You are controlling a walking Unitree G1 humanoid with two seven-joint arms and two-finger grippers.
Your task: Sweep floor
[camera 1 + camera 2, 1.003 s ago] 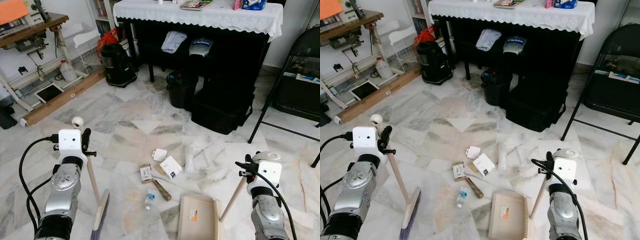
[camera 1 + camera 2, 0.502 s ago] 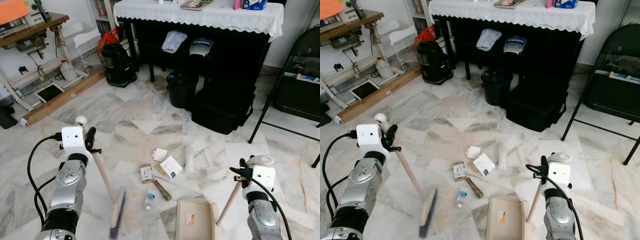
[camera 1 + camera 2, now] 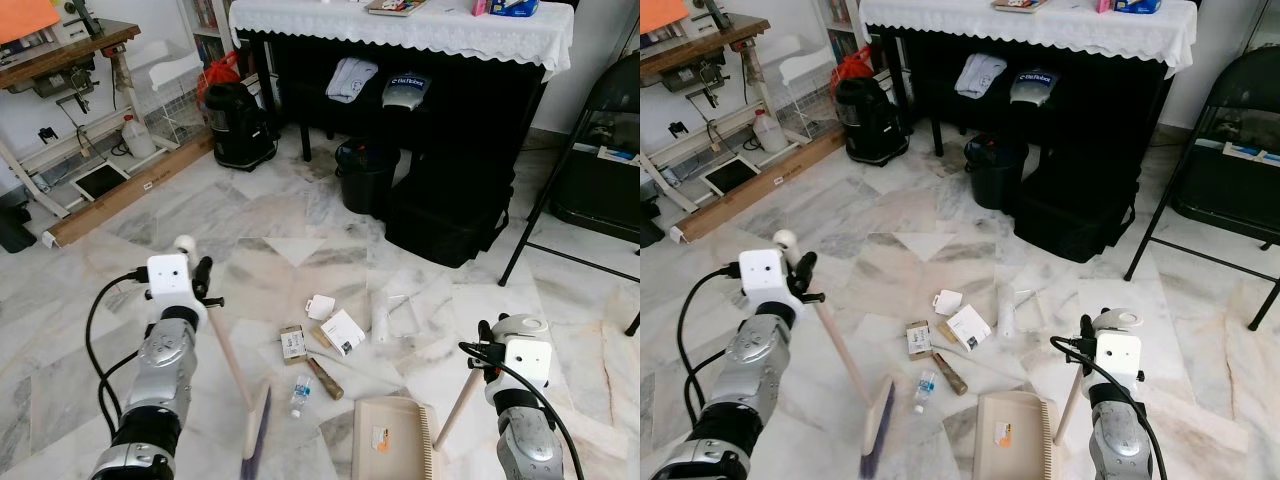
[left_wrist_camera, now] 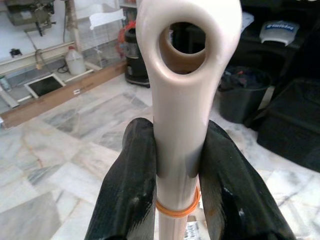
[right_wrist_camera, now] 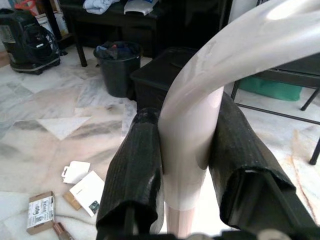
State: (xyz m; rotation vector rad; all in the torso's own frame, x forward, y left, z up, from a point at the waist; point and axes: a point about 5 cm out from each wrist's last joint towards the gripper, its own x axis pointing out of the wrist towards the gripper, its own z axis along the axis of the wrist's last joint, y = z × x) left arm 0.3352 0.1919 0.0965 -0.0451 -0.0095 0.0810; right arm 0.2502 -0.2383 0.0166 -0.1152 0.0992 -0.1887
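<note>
We've got the dustpan (image 3: 392,440) down nearest us, right gripper (image 5: 187,165) fingers clamped on its handle; left gripper (image 4: 175,165) fingers clamped on the broom (image 3: 257,445). Mid-sweep: next, push the litter (image 3: 320,340) just beyond, incl. bottle (image 3: 298,397), into the pan.

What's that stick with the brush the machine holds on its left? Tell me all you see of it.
It is a broom: a pale, cream handle, plastic by its look, with a hanging hole at the top and an orange band below. The left end effector clamps it near that top. It slants down to a flat head with purple bristles on the marble floor, beside a small bottle.
</note>
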